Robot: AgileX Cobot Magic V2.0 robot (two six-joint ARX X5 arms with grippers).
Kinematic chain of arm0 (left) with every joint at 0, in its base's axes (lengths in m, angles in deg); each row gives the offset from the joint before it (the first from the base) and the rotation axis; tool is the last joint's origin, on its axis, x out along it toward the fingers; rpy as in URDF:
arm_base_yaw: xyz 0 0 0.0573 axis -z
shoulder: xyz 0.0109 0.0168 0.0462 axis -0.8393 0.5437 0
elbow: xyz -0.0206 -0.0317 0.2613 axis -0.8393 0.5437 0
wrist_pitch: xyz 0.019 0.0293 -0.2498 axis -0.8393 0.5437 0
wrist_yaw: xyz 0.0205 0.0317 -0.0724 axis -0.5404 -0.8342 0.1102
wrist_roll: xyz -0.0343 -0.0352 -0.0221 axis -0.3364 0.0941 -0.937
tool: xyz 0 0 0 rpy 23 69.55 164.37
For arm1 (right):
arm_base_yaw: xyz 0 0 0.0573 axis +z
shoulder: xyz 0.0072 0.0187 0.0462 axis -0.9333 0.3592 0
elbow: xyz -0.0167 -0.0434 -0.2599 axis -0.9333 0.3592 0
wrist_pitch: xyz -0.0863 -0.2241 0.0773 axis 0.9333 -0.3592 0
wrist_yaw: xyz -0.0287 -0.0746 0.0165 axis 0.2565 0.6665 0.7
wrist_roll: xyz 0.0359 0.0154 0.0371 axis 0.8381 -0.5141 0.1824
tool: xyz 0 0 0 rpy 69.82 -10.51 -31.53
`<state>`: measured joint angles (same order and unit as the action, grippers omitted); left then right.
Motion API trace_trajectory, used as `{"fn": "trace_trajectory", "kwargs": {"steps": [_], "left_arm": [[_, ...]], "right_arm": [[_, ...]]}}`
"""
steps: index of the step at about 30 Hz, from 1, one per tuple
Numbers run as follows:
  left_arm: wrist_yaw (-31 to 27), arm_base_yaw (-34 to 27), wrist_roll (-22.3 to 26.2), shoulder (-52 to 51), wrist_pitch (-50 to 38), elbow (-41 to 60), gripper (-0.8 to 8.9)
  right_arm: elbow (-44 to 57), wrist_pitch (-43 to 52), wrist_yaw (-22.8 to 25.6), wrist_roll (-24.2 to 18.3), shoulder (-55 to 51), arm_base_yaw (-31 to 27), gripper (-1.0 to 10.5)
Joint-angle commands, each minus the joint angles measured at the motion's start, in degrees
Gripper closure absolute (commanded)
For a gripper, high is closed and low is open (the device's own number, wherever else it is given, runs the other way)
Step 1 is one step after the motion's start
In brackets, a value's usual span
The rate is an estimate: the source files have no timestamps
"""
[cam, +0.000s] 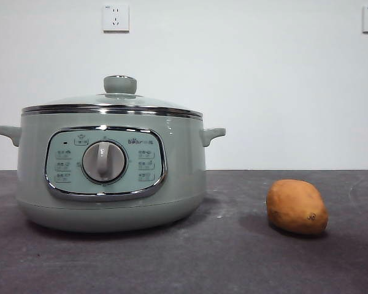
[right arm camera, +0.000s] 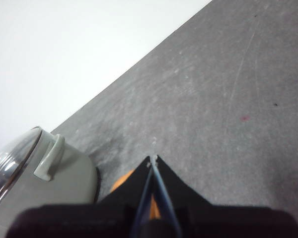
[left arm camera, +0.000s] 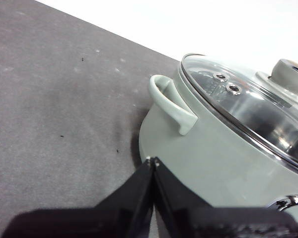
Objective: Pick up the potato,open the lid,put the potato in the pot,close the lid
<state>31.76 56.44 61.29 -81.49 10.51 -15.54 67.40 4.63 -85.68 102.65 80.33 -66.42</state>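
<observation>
Front view: the potato [cam: 297,206] lies on the dark surface [cam: 233,257], well apart from the pot [cam: 110,177] and clear of it. Treat the potato as firm, moderately heavy and smooth-skinned; it may roll. You should take hold across its short axis at the widest part. The lid [cam: 113,103] sits closed on the pot. Its glass dome is fragile and its chrome rim slippery, so grip only the knob [cam: 120,84]. No arm appears in this view.

Left wrist view: the left gripper [left arm camera: 152,161] has its fingers together, tips touching, holding nothing. It hangs above the surface just beside the pot wall, below one side handle [left arm camera: 170,101]. The lid and knob lie further off.

Right wrist view: the right gripper [right arm camera: 153,159] also has its fingers closed tip to tip and empty. An orange patch of the potato [right arm camera: 121,180] shows beneath them, mostly hidden. You must open these fingers wide before descending.
</observation>
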Motion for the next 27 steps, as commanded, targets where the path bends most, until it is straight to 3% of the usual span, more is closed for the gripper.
{"fn": "trace_trajectory", "kwargs": {"steps": [1, 6, 12, 20, 27], "left_arm": [[0.3, -0.1, -0.3, -0.2, -0.1, -1.1, 8.21], [0.3, -0.1, 0.1, 0.6, 0.8, -5.9, 8.21], [0.7, -0.1, 0.5, 5.7, 2.9, -13.2, 8.21], [9.6, -0.1, 7.2, 20.2, 7.2, -24.1, 8.21], [20.0, -0.1, 13.1, 35.5, 18.5, -36.0, 8.2]], "right_arm": [[-1.8, -0.6, -0.1, 0.5, 1.4, -0.1, 9.6], [-8.3, -4.4, -0.5, -2.6, 7.8, -0.1, 9.6], [-18.9, -7.9, -6.1, -9.5, 18.8, -0.1, 9.6], [-33.6, -12.9, -16.4, -15.9, 33.2, -0.1, 9.5], [-46.7, -27.5, -16.8, -25.8, 44.7, -0.1, 9.5]]}}
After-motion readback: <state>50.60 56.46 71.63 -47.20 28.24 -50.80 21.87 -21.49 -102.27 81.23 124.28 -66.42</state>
